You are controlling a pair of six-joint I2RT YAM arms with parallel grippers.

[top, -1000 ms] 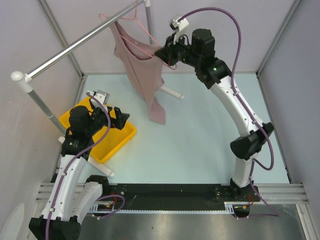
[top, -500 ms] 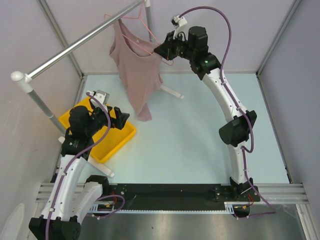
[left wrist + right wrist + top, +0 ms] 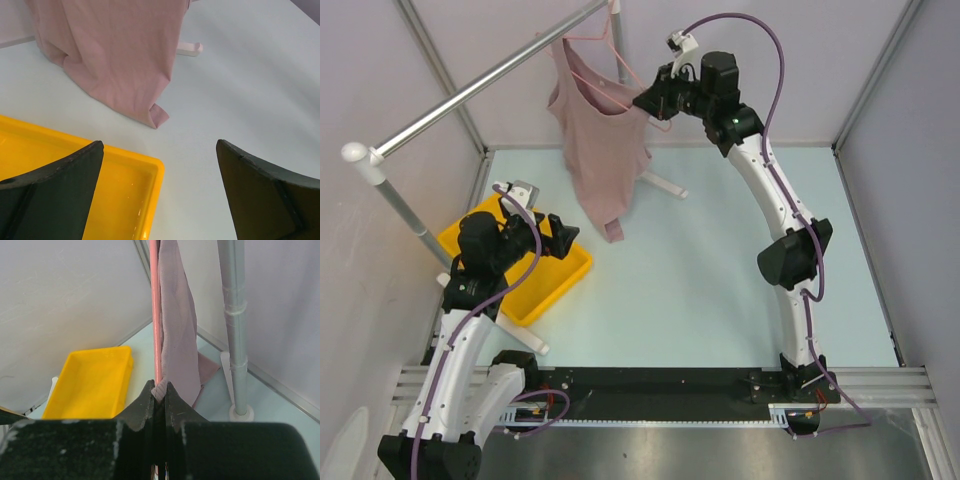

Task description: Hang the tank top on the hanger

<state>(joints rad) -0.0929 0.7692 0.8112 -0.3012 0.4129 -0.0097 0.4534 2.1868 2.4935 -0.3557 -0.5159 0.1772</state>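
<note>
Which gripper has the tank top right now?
The right gripper, shut on the edge of the tank top beside the hanger. The left gripper hangs open above the yellow tray, holding nothing.

Your right hand (image 3: 159,389) pinches the soft mauve-pink fabric tank top (image 3: 176,330) against the thin pink wire hanger (image 3: 156,310). Yellow plastic tray (image 3: 90,385) lies left, grey metal pole (image 3: 234,325) stands right.

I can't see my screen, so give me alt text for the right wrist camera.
The right gripper is shut on an edge of the mauve tank top, which hangs beside the pink hanger wire. A yellow tray lies lower left; a grey pole stands right.
</note>
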